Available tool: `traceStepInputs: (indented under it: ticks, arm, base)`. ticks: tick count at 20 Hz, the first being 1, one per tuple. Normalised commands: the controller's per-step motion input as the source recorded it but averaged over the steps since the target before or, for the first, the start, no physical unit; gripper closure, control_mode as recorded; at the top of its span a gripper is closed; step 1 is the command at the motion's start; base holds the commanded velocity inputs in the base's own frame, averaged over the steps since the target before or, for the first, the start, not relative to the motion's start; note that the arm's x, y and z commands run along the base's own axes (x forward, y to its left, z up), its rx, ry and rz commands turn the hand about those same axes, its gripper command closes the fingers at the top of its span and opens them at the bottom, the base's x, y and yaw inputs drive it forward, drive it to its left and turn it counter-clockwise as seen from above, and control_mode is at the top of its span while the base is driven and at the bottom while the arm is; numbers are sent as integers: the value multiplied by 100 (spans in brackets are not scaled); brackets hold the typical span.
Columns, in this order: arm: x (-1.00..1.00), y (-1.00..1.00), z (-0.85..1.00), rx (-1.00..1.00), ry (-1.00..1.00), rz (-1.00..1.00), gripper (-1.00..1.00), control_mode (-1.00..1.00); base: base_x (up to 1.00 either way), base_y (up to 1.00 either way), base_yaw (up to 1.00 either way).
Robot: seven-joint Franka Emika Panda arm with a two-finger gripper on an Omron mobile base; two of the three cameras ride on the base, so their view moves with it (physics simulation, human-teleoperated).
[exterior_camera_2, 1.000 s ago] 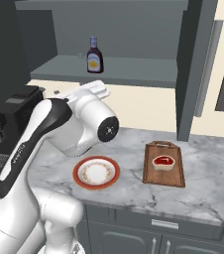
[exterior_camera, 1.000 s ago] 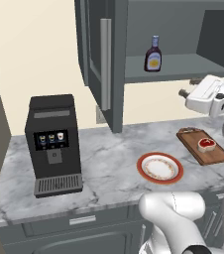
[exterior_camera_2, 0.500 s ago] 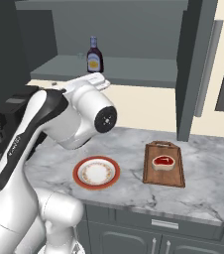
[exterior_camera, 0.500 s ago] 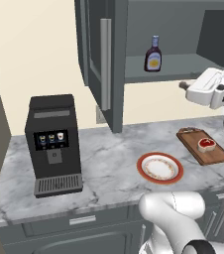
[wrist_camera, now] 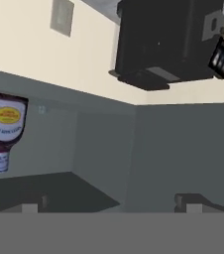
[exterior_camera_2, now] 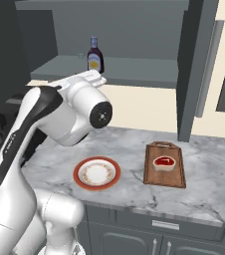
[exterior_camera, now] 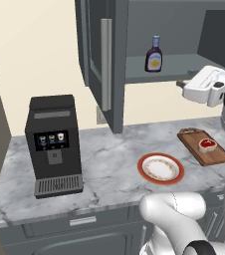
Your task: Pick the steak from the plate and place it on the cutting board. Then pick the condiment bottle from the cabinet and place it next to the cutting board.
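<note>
The dark brown condiment bottle [exterior_camera: 154, 55] [exterior_camera_2: 95, 56] stands on the shelf of the open cabinet [exterior_camera: 134, 74]. In the hand view the condiment bottle [wrist_camera: 5, 129] appears upside down at the left, off to one side of my gripper [wrist_camera: 110, 203]. The gripper [exterior_camera: 180, 83] is open and empty, level with the shelf's front edge, right of the bottle. The steak [exterior_camera: 207, 145] [exterior_camera_2: 164, 163] lies on the cutting board [exterior_camera: 193, 139] [exterior_camera_2: 165, 177]. The plate [exterior_camera: 143, 167] [exterior_camera_2: 79, 174] sits bare to the board's left.
A black coffee machine [exterior_camera: 55, 144] [wrist_camera: 168, 39] stands at the counter's left. The cabinet's left door with its silver handle [exterior_camera: 106, 64] hangs open; the right door [exterior_camera_2: 199, 64] also juts out. The marble counter [exterior_camera: 109, 164] stretches between machine and plate.
My hand has risen a little and turned toward the cabinet shelf, jaws still wide. Steak, board, plate and bottle have stayed put.
</note>
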Motion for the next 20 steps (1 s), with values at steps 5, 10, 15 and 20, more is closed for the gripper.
traceStepInputs:
  ticks: [5,10,15,20]
  arm:
    - [17,4,4,0,0,-2,-100,-100]
    - [26,0,3,0,0,-2,-100,-100]
    - [29,0,0,0,0,-1,-100,-100]
    - [25,0,0,0,0,0,-100,-100]
  base:
    - [0,0,0]
    - [0,0,0]
    - [0,0,0]
    - [0,0,0]
